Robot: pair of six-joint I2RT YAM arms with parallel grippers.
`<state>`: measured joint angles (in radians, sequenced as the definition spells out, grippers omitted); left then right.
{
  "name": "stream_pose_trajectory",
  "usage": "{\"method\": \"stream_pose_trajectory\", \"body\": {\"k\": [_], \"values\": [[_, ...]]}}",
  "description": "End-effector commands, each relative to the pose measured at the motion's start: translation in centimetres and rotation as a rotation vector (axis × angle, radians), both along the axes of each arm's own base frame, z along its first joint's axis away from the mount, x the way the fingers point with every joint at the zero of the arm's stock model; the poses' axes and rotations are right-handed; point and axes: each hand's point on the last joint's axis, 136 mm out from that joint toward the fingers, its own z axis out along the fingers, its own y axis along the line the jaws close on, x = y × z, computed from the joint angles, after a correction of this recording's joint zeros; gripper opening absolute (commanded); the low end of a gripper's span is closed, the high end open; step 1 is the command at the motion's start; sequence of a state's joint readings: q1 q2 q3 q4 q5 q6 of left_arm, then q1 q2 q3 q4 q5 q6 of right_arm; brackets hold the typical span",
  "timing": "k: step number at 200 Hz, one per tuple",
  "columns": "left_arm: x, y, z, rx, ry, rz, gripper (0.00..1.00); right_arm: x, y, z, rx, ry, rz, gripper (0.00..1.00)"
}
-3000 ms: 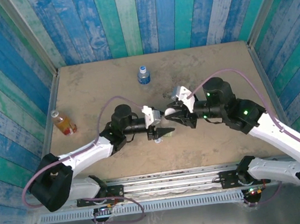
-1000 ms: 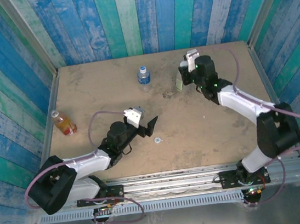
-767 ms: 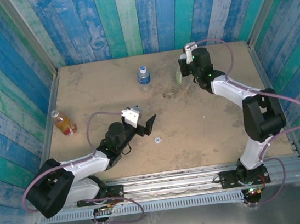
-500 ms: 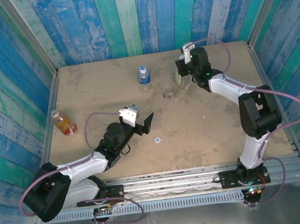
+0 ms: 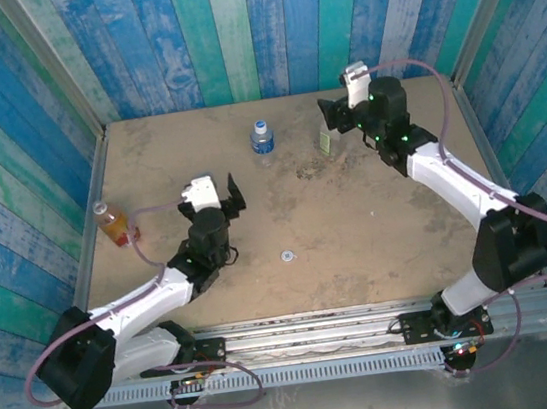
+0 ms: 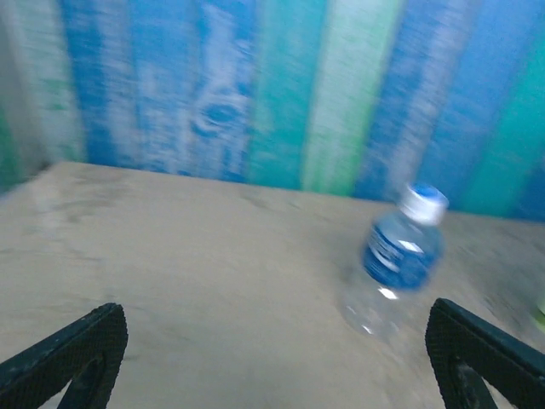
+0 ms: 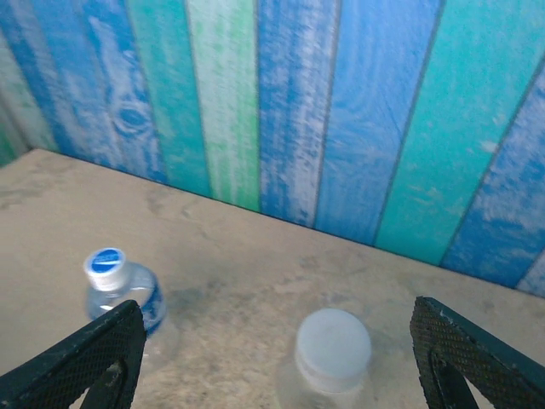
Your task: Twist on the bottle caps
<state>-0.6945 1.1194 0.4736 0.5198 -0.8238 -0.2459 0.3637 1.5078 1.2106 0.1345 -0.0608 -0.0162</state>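
Observation:
The blue-labelled bottle (image 5: 262, 137) stands at the back centre with its cap (image 6: 423, 204) on. It also shows in the right wrist view as a bottle (image 7: 119, 290) at the left. The pale yellow-green bottle (image 5: 327, 142) stands to its right, wearing a white cap (image 7: 332, 344). My right gripper (image 5: 335, 119) hovers open just above and behind it, its fingers (image 7: 477, 358) well clear of the cap. The orange bottle (image 5: 112, 224) stands at the left edge. A pale cap (image 5: 287, 256) lies loose on the table. My left gripper (image 5: 210, 199) is open and holds nothing, facing the back wall.
Painted plank walls (image 5: 230, 29) enclose the tan table (image 5: 378, 231) on three sides. A metal rail (image 5: 310, 326) and both arm bases run along the near edge.
My right gripper opened off the yellow-green bottle and drew back slightly, leaving it standing. The left arm swung left and turned toward the back wall, still open.

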Motion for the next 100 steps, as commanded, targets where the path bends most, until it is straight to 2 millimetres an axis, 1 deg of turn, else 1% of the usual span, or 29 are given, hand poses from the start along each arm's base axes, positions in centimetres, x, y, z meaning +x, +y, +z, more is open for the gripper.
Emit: {"method": "stream_pose_trajectory", "body": {"k": [1,32,49,60,62,79,100], "values": [[-0.9,6.0,0.7,0.002,-0.002,0.386,0.94,-2.6,3.1,-2.6,-0.062,0.074,0.128,0.83],[-0.1,9.2,2.5,0.040,0.009,0.568,0.94,-5.2,6.3,-3.1,-0.096,0.091,0.229,0.84],[-0.2,11.8,3.2,0.055,0.016,0.702,0.94,-6.5,8.0,-3.4,-0.105,0.100,0.282,0.84],[-0.5,13.7,3.7,0.064,0.013,0.791,0.94,-7.2,8.7,-3.7,-0.115,0.107,0.303,0.84],[-0.3,13.9,3.3,0.083,0.028,0.804,0.94,-7.3,8.9,-3.8,-0.116,0.107,0.307,0.84],[-0.3,16.1,3.2,0.104,0.049,0.896,0.94,-8.0,9.6,-4.2,-0.125,0.118,0.330,0.84],[-0.5,18.4,2.7,0.123,0.067,0.987,0.94,-8.1,9.7,-4.4,-0.132,0.127,0.333,0.84]]}}
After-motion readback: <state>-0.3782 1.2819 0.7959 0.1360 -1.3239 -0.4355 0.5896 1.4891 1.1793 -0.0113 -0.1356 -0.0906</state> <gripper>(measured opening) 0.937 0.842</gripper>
